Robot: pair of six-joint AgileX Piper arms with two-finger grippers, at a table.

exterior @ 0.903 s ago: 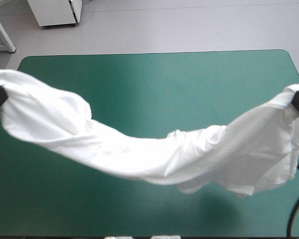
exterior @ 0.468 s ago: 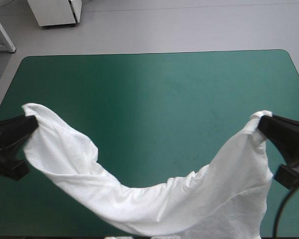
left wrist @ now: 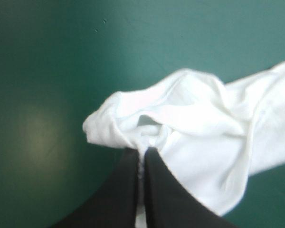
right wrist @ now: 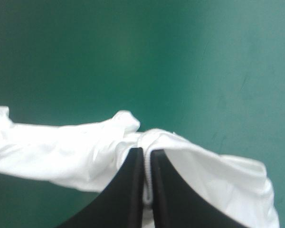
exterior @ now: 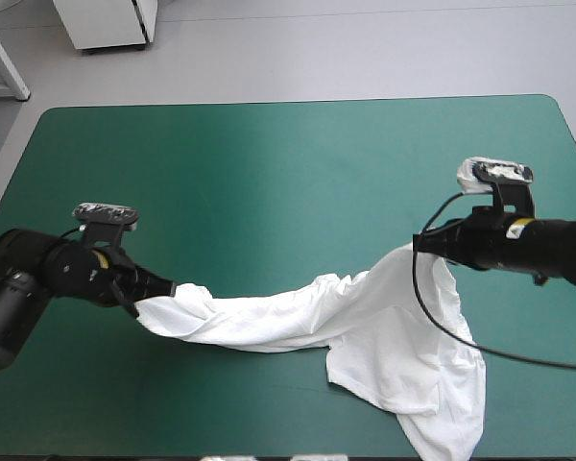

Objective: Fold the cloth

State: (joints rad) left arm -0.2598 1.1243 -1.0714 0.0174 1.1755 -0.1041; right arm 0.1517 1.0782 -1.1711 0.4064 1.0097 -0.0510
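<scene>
The white T-shirt (exterior: 365,322) hangs as a crumpled band over the near half of the teal-green table (exterior: 288,163), trailing toward the front right edge. My left gripper (exterior: 165,290) is well above the table at the band's left end, shut on the T-shirt. In the left wrist view a bunched fold of the T-shirt (left wrist: 180,123) sits pinched at the tip of the left gripper (left wrist: 143,151). My right gripper (exterior: 419,246) holds the right end well raised. Cloth of the T-shirt (right wrist: 61,147) spreads to both sides of the right gripper (right wrist: 146,151), pinched between its black fingers.
A black cable (exterior: 442,327) from the right wrist loops over the shirt's right part. The far half of the table is bare teal-green cover. A white cabinet (exterior: 106,24) stands on the floor beyond the far edge.
Both grippers have come down and inward from the table's sides. The shirt, earlier hanging stretched between them in the air, now hangs crumpled lower over the table.
</scene>
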